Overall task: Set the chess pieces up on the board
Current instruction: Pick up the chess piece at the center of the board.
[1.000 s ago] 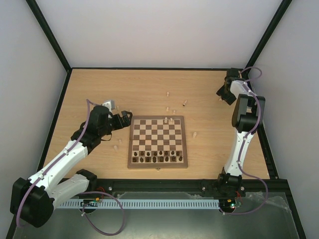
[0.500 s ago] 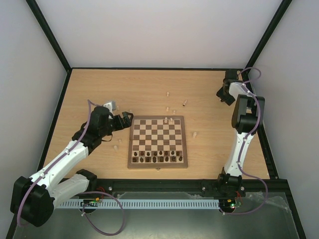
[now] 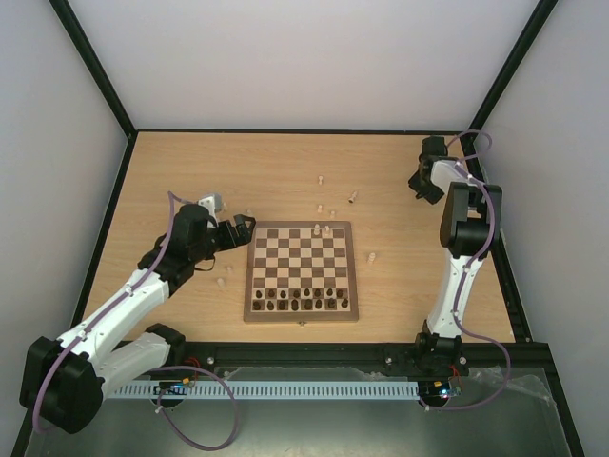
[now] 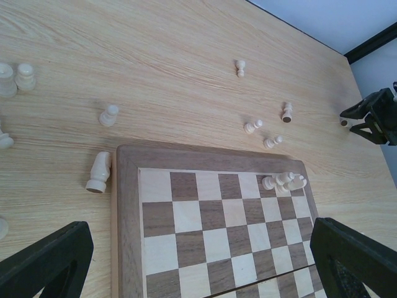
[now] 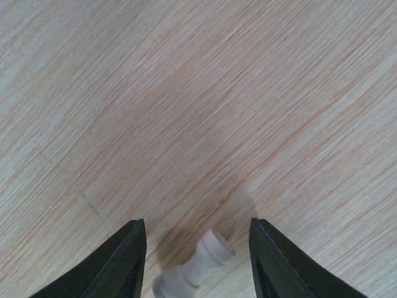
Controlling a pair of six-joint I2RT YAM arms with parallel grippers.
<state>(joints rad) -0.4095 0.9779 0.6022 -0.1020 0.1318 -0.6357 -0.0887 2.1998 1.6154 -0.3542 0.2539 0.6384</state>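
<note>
The board [image 3: 251, 276] lies mid-table with dark chessmen on its near rows and two or three cream chess pieces [image 3: 322, 229] at its far edge. Other cream pieces lie loose on the table beyond it [image 3: 323, 179] and to its right [image 3: 373, 257]. My left gripper [image 3: 244, 227] hovers wide open at the board's far-left corner; in its wrist view the board's frame [image 4: 127, 211] and a toppled cream piece [image 4: 99, 172] show between its fingers [image 4: 201, 236]. My right gripper [image 3: 419, 181] is low over the table's far right. It is open, astride a cream piece [image 5: 195, 267] lying on its side, with gaps on both sides.
More cream pieces lie left of the board [image 3: 221, 282] and at the left wrist view's left edge [image 4: 15, 77]. Dark chessmen [image 3: 303, 300] fill the board's near rows. Black frame posts and white walls bound the tabletop; the right arm stands close to the right edge.
My right gripper has shifted slightly left and its jaws have narrowed around the lying cream piece. The left arm has barely moved.
</note>
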